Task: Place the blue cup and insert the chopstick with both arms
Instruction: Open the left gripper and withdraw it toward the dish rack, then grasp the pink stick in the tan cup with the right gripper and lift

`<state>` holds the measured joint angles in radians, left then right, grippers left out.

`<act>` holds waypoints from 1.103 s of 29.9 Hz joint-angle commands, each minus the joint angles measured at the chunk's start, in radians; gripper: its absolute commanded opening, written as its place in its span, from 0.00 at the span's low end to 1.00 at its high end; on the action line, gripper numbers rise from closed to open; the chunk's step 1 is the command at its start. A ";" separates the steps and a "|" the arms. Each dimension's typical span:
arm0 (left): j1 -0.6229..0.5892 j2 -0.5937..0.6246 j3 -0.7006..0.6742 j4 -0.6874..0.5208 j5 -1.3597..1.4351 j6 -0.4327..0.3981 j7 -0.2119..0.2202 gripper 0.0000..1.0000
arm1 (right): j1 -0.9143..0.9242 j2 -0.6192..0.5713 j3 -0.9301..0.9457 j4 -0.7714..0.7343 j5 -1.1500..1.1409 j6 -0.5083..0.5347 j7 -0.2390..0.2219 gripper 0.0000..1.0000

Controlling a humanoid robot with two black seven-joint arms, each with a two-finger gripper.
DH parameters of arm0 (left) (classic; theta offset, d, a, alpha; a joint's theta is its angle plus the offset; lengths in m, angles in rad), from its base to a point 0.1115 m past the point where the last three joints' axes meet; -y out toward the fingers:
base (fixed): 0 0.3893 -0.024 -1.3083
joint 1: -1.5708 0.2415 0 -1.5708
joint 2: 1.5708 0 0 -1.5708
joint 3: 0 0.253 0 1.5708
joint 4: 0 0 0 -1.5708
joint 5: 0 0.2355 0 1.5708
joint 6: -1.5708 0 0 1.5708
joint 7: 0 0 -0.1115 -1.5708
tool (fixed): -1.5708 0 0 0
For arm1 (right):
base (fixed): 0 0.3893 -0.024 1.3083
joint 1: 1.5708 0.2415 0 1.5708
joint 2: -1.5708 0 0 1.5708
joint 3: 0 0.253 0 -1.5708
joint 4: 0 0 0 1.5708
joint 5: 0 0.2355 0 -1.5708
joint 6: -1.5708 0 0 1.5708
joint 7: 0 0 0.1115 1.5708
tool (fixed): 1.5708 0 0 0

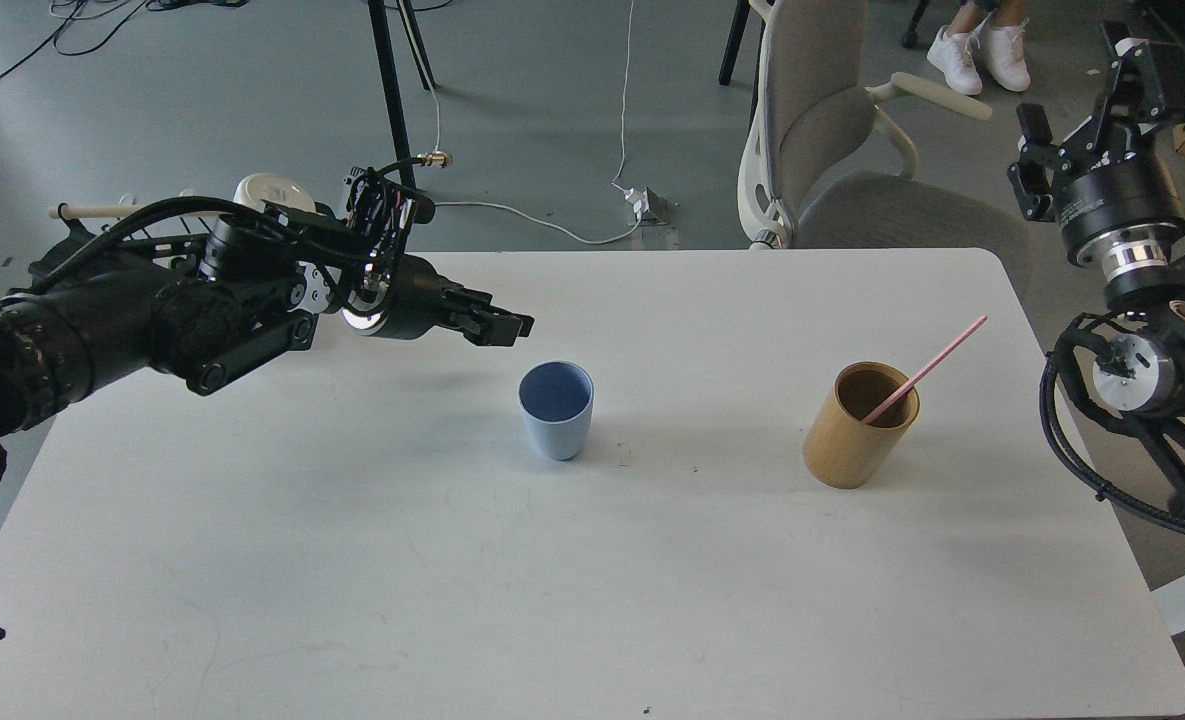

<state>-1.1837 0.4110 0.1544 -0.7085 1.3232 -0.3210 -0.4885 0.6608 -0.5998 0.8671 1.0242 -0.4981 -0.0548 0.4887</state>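
The blue cup [556, 412] stands upright and free near the middle of the white table [592, 560]. My left gripper [512, 322] hovers up and to the left of the cup, apart from it, with its fingers spread and nothing between them. One pink chopstick [927, 368] leans in the tan bamboo holder [858, 428] at the right and points up to the right. My right gripper [1092, 95] is raised beyond the table's right edge, open and empty.
A black wire rack with a beige rod [92, 211] and a white mug [270, 190] stands behind my left arm. A grey office chair [832, 150] sits beyond the far edge. A person's white shoes [982, 50] are on the floor behind.
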 commanded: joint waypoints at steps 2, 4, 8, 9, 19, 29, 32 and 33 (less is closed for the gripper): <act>0.133 0.129 -0.283 -0.120 -0.152 -0.029 0.000 0.86 | 0.000 -0.098 -0.034 0.036 -0.230 -0.042 0.000 0.96; 0.212 0.146 -0.410 -0.138 -0.253 -0.030 0.000 0.87 | -0.023 -0.110 -0.037 0.045 -0.360 -0.130 0.000 0.96; 0.380 0.137 -0.633 -0.152 -0.456 -0.056 0.000 0.87 | -0.116 -0.112 -0.045 0.057 -0.537 -0.350 0.000 0.95; 0.419 0.128 -0.677 -0.154 -0.507 -0.079 0.000 0.87 | -0.138 -0.112 -0.057 0.065 -0.557 -0.393 0.000 0.95; 0.731 0.068 -0.981 -0.246 -0.829 -0.168 0.000 0.90 | -0.228 -0.130 -0.318 0.102 -0.585 -0.434 0.000 0.94; 0.754 0.061 -1.003 -0.247 -0.829 -0.168 0.000 0.92 | -0.241 -0.109 -0.459 0.077 -0.586 -0.434 0.000 0.69; 0.756 0.054 -1.001 -0.247 -0.829 -0.168 0.000 0.92 | -0.239 -0.094 -0.485 0.076 -0.586 -0.434 0.000 0.52; 0.756 0.052 -1.001 -0.247 -0.829 -0.168 0.000 0.92 | -0.237 -0.094 -0.490 0.076 -0.586 -0.434 0.000 0.46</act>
<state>-0.4286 0.4701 -0.8481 -0.9558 0.4938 -0.4888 -0.4886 0.4207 -0.7003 0.3968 1.1012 -1.0850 -0.4888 0.4886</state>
